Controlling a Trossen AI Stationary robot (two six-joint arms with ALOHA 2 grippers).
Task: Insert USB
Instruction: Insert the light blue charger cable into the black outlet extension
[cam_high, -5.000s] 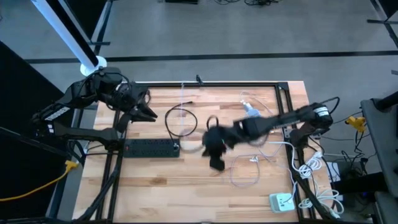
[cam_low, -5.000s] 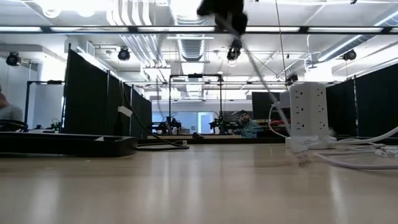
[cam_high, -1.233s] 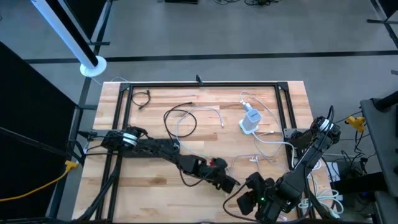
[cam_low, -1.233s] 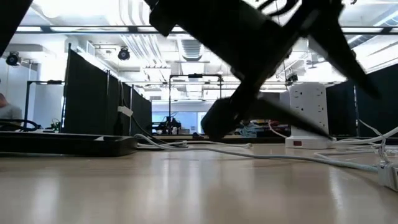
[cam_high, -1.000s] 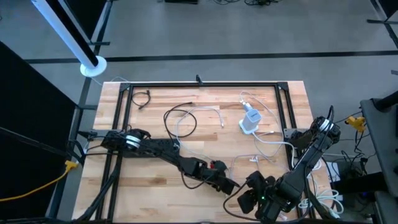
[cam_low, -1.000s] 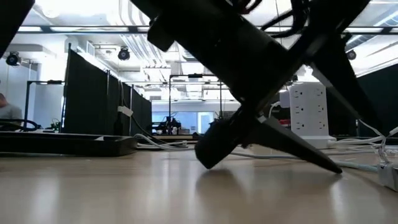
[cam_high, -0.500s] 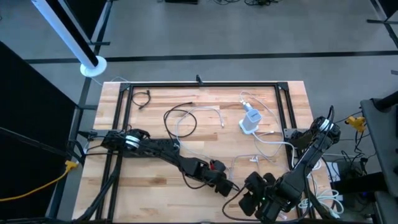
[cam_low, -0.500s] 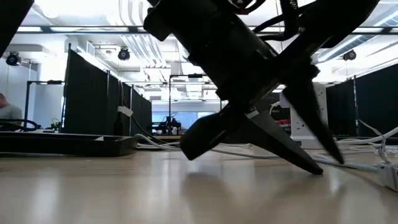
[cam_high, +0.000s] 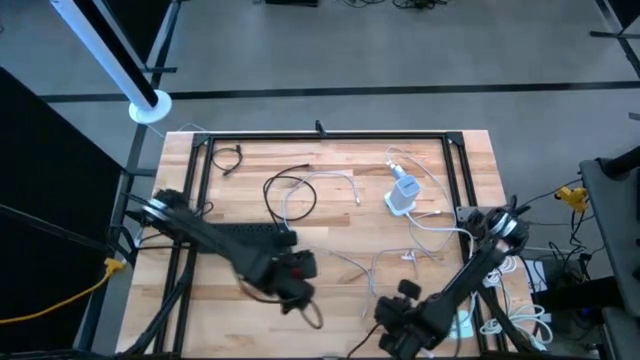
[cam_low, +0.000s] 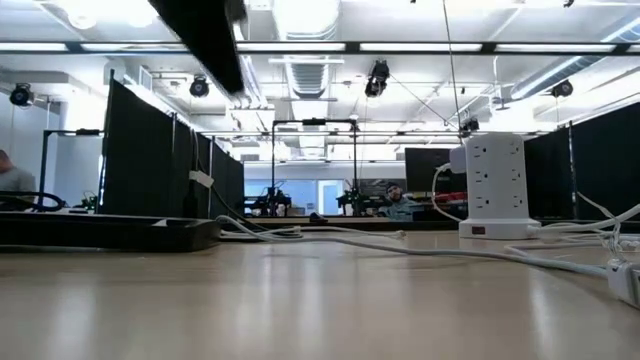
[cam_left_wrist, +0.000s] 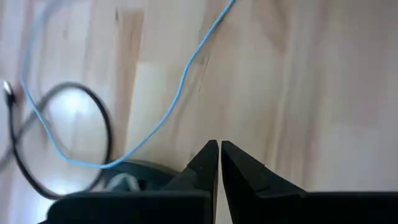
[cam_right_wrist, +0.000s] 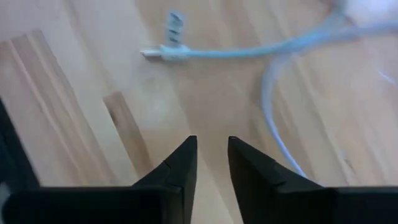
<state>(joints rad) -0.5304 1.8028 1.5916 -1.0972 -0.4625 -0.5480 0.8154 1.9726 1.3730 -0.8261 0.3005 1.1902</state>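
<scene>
A white USB cable (cam_high: 378, 262) lies slack on the wooden table, and its plug end (cam_right_wrist: 165, 51) rests flat on the wood ahead of my right gripper. My right gripper (cam_right_wrist: 211, 152) hovers at the near edge (cam_high: 400, 315), open by a narrow gap, with nothing between its fingers. My left gripper (cam_left_wrist: 219, 155) is shut and empty. It hangs over the near middle of the table (cam_high: 292, 282), above a pale cable (cam_left_wrist: 180, 81) and a black cable loop (cam_left_wrist: 93, 118). A white socket cube (cam_high: 403, 195) stands at the far right.
A black power strip (cam_high: 250, 232) lies on the left half, partly under my left arm. A black cable loop (cam_high: 290, 195) and a short black cable (cam_high: 228, 157) lie toward the far edge. More white cables (cam_high: 520, 270) pile up past the right edge. A black metal frame (cam_high: 330, 135) borders the table.
My left gripper has swung from beside the right gripper toward the table's left edge and has risen out of the low view. My right gripper has shifted a little toward the left edge along the near edge, also leaving the low view.
</scene>
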